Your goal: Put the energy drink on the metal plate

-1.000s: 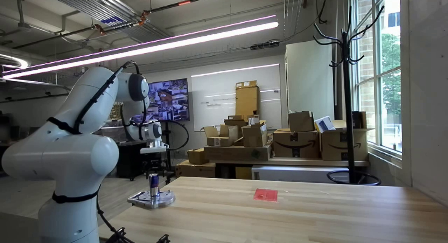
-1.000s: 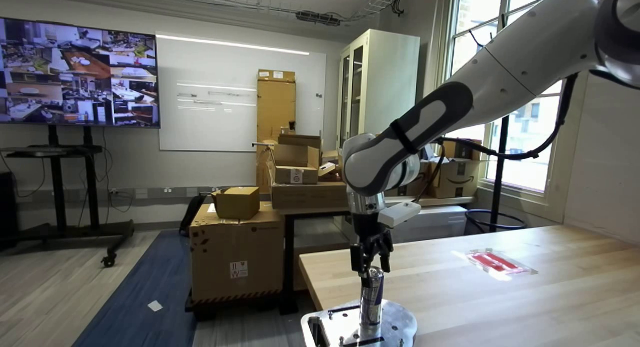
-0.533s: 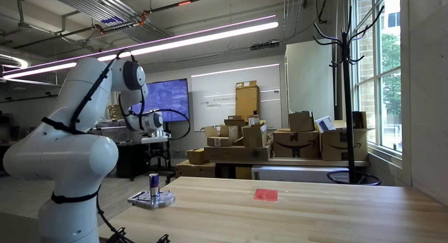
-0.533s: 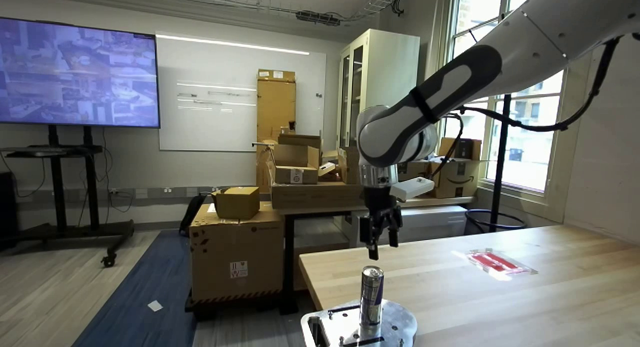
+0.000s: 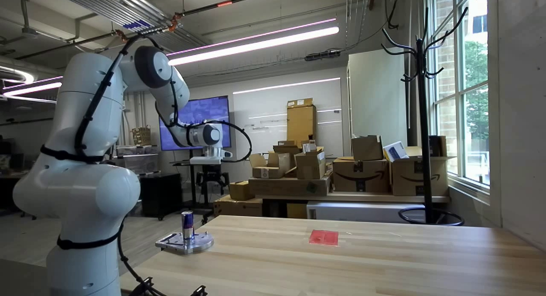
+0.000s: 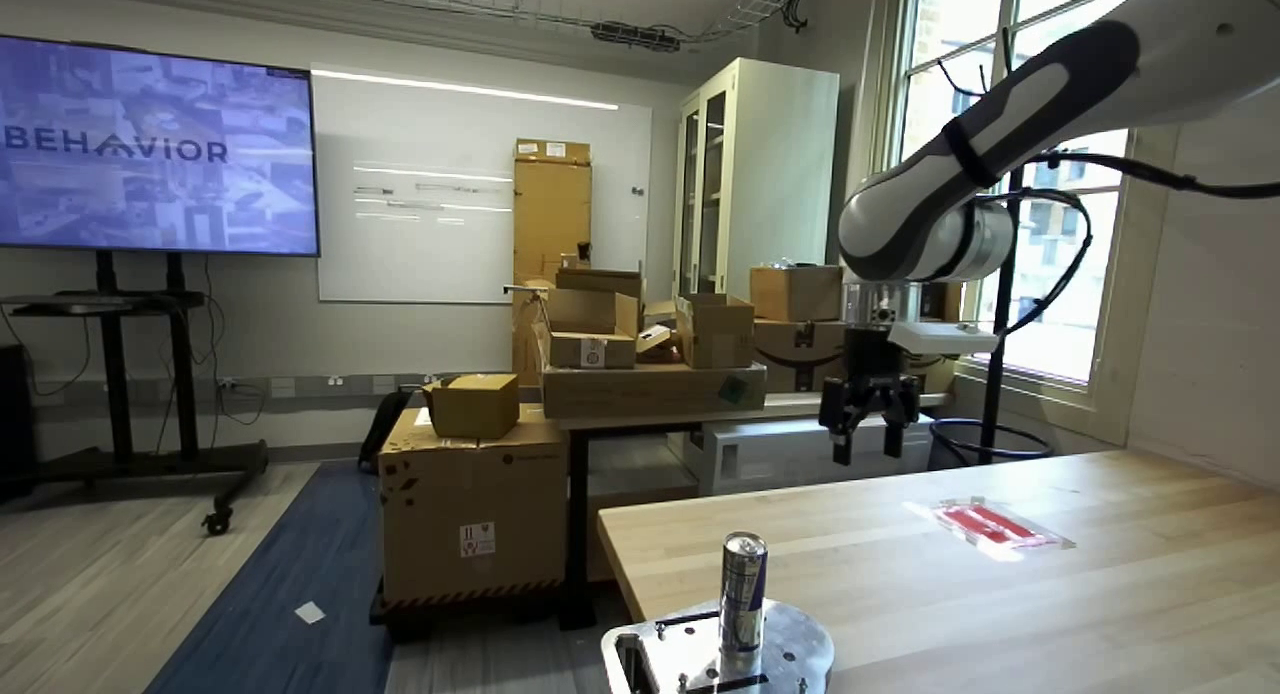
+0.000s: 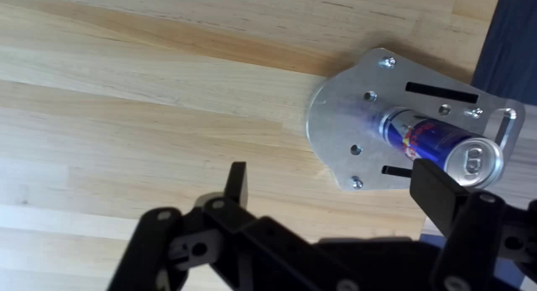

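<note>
The energy drink, a slim blue can with a silvery top, stands upright on the metal plate in both exterior views (image 5: 187, 224) (image 6: 743, 594). The silvery-grey metal plate (image 6: 798, 642) lies at the table's edge; it also shows in an exterior view (image 5: 204, 242). In the wrist view the can (image 7: 428, 136) stands on the plate (image 7: 331, 123), its lower side partly hidden by a finger. My gripper (image 6: 868, 452) is open and empty, well above the table and off to the side of the can. Its spread black fingers (image 7: 329, 173) show in the wrist view with nothing between them.
A flat red object (image 5: 323, 237) is taped on the wooden table (image 5: 384, 262). A coat stand (image 5: 422, 138) and cardboard boxes (image 5: 360, 174) stand behind the table. A cable loops from the arm.
My gripper was at the can's top a second ago. It has risen off it and moved to the right, away from the can. The can and plate have stayed in place.
</note>
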Available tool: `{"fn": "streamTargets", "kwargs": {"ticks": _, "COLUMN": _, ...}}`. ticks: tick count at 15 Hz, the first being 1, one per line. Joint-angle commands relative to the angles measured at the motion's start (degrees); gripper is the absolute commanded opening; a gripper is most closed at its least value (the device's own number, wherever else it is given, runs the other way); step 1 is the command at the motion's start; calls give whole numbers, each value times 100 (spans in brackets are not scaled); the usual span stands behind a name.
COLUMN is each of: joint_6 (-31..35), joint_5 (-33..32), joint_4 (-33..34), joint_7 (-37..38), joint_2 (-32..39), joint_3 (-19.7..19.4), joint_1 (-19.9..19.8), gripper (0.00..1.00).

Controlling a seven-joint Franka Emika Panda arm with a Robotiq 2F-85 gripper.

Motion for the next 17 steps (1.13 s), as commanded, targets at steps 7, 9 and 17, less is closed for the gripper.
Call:
{"fn": "streamTargets", "kwargs": {"ticks": 7, "joint_6": 875, "joint_5": -27, "joint_4": -1311, "joint_7": 366, "joint_2": -1157, "joint_3": -371, "joint_1": -257, "gripper": 100}}
{"fn": "streamTargets", "kwargs": {"ticks": 9, "joint_6": 731, "joint_5": 30, "joint_4": -1109, "joint_7": 194, "joint_2": -957, "joint_3": -368, "joint_1": -258, "gripper": 100}}
{"fn": "streamTargets", "kwargs": {"ticks": 17, "joint_6": 769, "joint_5": 31, "joint_4": -1230, "joint_7": 250, "joint_2": -1071, "joint_3": -372, "joint_1": -255, "gripper": 100}}
